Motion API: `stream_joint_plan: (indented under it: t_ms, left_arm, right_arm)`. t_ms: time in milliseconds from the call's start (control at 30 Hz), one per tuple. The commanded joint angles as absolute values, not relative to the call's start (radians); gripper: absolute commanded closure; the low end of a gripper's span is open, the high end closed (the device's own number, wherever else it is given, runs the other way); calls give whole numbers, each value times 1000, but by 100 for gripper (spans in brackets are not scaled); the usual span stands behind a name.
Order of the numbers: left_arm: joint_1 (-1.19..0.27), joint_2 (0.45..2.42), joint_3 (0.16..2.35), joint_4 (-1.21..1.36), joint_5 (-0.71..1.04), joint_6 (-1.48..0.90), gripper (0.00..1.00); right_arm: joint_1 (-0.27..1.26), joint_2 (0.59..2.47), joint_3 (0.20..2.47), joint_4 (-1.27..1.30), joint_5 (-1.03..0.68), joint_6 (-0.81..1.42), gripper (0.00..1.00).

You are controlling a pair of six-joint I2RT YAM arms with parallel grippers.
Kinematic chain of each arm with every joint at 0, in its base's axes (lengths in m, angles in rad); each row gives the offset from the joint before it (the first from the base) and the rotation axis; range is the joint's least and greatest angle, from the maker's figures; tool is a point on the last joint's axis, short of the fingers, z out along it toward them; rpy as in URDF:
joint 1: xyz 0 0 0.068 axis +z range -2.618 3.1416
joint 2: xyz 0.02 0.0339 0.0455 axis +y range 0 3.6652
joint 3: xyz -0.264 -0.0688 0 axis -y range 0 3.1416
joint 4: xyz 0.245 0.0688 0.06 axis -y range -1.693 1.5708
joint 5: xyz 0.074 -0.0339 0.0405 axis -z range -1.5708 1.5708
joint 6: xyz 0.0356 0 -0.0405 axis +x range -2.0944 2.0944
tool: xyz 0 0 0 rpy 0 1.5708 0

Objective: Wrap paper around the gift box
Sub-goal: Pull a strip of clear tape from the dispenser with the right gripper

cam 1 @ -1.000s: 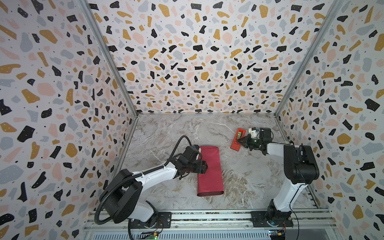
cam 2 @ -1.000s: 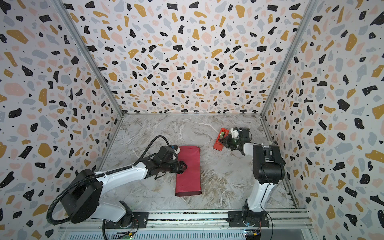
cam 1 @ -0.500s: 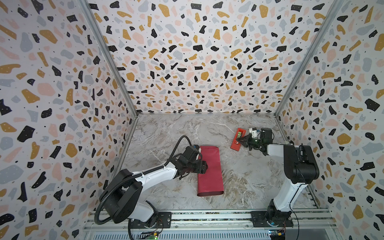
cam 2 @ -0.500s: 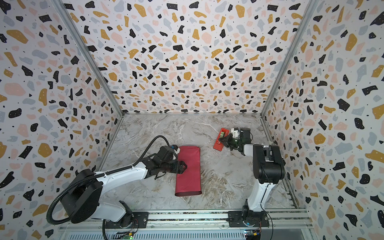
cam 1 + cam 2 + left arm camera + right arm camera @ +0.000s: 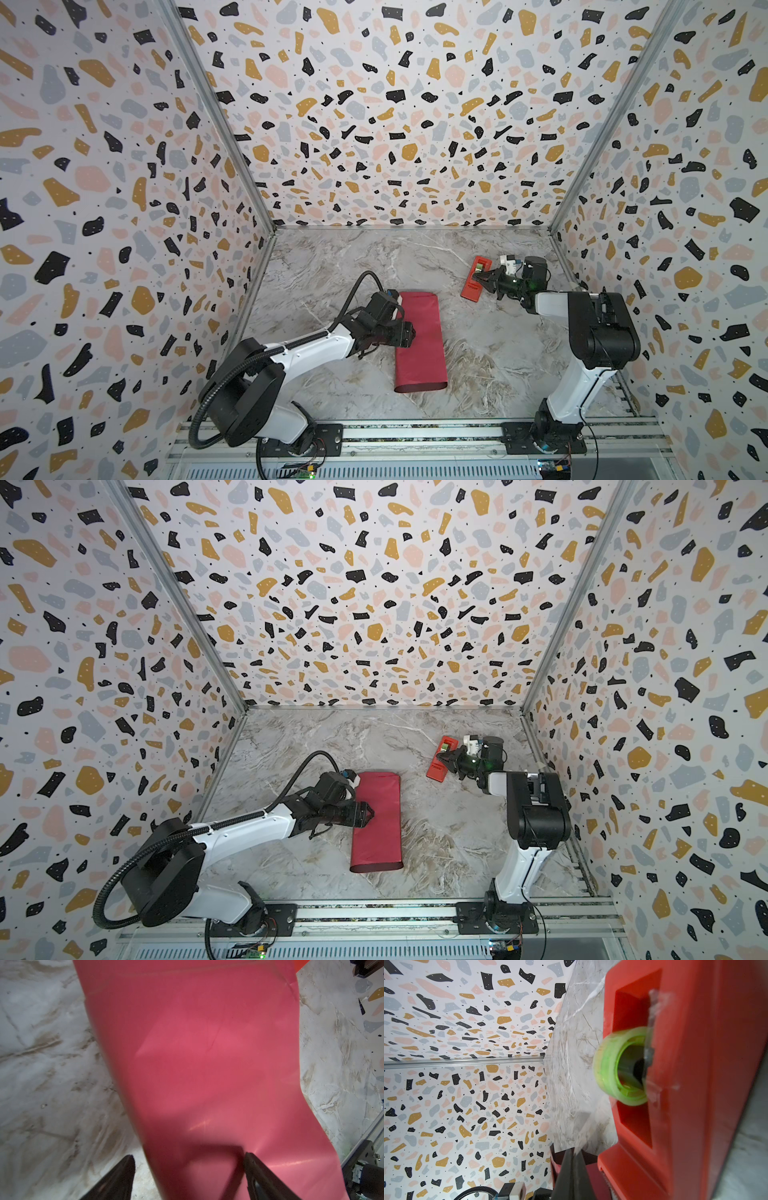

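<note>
Only the right gripper (image 5: 478, 279) has shifted since a second ago, edging slightly along the dispenser (image 5: 469, 293); the left arm and the paper (image 5: 419, 353) lie as they did.

Nearest, both arm bases sit on the rail (image 5: 415, 432) at the table's (image 5: 498, 353) front edge. Just beyond, in both top views, the paper lies mid-table as a long, flattened tube running from near to far. Its near end is open and shows a darker maroon inside (image 5: 376, 868). The box does not show in any view, and I cannot tell whether it is inside the tube.

Partway up the paper's left edge is the left gripper (image 5: 368, 812). In its wrist view its jaws stand wide apart and hold nothing (image 5: 189, 1167). One finger (image 5: 122, 1178) is over bare table and the other (image 5: 255, 1172) over the paper (image 5: 207, 1053). Whether either touches the surface I cannot tell.

Farther back and to the right, well apart from the paper, the red dispenser (image 5: 435, 773) lies flat on the table with the right gripper (image 5: 442, 757) at its upper face. The right wrist view shows that gripper (image 5: 572, 1167) pinched together on what looks like a clear strip (image 5: 588, 1132). The strip runs from the green-cored roll (image 5: 604, 1068) seated in the dispenser (image 5: 695, 1084).
</note>
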State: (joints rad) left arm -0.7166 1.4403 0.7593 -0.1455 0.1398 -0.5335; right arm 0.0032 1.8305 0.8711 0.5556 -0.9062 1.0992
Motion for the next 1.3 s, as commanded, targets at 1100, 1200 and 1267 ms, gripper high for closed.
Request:
stream_joint_plan:
  t_ms: [1100, 1200, 1267]
  left_arm:
    - [-721, 1491, 716, -301, 43, -491, 17]
    - [-720, 1491, 715, -302, 41, -490, 17]
    - [-720, 1490, 715, -302, 40, -489, 17]
  right_arm:
    - [92, 1724, 623, 609, -917, 1052, 100]
    - [92, 1736, 624, 607, -913, 1045, 100]
    - [91, 1739, 625, 599, -907, 1036, 100]
